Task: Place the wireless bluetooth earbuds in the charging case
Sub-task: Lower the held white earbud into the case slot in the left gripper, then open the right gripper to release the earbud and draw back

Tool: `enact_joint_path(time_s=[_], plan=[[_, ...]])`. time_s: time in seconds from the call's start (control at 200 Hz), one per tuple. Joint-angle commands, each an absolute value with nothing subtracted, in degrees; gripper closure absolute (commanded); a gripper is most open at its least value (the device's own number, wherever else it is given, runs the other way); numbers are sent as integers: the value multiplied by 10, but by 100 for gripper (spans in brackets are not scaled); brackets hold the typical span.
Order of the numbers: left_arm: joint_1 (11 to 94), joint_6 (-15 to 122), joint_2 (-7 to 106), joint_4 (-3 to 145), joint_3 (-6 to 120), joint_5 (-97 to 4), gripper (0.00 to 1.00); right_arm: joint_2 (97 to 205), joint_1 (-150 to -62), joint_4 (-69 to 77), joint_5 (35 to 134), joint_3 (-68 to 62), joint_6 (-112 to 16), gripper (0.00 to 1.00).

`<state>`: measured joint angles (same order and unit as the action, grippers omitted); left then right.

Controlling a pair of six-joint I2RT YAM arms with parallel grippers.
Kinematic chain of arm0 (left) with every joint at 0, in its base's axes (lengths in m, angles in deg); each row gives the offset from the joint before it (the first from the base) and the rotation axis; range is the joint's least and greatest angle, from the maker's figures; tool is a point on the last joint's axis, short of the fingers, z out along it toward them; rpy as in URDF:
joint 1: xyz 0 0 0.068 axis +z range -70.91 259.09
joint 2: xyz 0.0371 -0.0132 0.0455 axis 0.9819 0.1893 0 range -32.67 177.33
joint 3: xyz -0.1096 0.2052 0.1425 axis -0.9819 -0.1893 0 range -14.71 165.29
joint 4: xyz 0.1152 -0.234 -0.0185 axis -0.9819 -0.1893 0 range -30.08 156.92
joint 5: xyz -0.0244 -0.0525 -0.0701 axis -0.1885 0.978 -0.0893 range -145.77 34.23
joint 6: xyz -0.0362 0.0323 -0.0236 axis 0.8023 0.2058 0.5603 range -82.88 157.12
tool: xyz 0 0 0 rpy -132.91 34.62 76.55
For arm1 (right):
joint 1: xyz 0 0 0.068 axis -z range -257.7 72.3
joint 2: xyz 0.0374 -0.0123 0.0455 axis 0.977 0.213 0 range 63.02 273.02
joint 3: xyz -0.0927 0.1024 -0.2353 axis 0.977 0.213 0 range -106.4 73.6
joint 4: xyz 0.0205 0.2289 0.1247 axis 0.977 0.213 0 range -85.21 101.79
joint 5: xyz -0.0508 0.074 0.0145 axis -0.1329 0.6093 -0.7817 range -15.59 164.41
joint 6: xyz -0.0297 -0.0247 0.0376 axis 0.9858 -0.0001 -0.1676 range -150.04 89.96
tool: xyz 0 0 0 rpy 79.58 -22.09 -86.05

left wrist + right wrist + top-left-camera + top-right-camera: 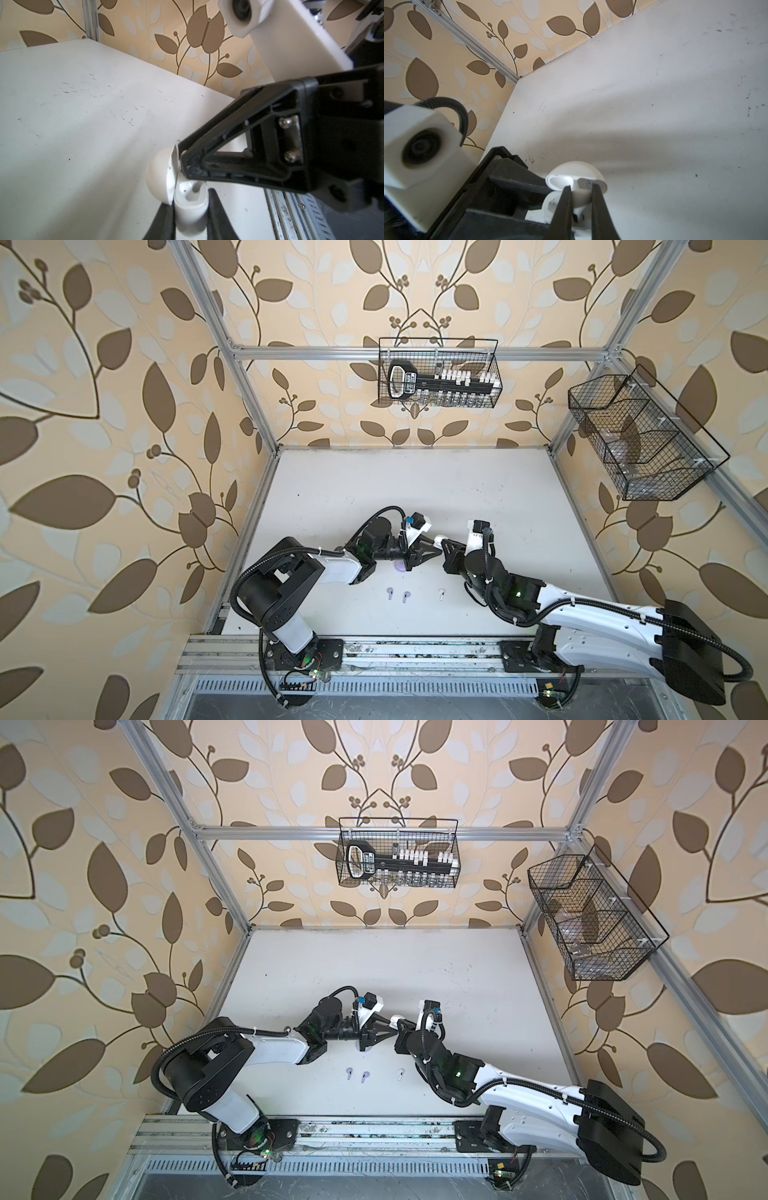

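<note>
The white charging case point(190, 207) stands with its lid point(160, 176) swung open, and my left gripper point(190, 199) is shut on its base. My right gripper point(580, 187) is shut on a white earbud point(581, 196), held right at the case's open top point(550, 204). In both top views the two grippers point(436, 549) point(448, 549) meet tip to tip mid-table at the case point(439, 539). Two lilac earbuds point(390, 592) point(405, 596) and one white earbud point(441, 593) lie on the table nearer the front. A lilac case point(400, 566) peeks out under the left wrist.
A wire basket point(438, 373) with a tool set hangs on the back rail, and another wire basket point(640, 439) hangs on the right frame. The arms' base rail point(415, 651) runs along the table's front edge.
</note>
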<state>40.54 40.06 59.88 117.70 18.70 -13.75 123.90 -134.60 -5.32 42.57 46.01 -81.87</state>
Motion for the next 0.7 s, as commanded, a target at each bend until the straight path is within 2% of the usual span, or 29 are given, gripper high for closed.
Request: enact_joint_path(time_s=[0.0,0.165,0.34,0.505,0.695], plan=[[416,387,588,1211,200,-145,100,1243,-1354,-34,441,469,-828,87],[416,381,587,1211,198,-145,100,1243,-1354,-33,447,467,-827,85],[416,383,587,1211,199,-140,100,1241,-1358,-30,451,467,-826,77],[416,386,589,1214,198,-136,100,1231,-1359,-31,442,469,-822,75],[416,383,593,1214,197,-133,100,1213,-1351,-29,442,463,-809,67]])
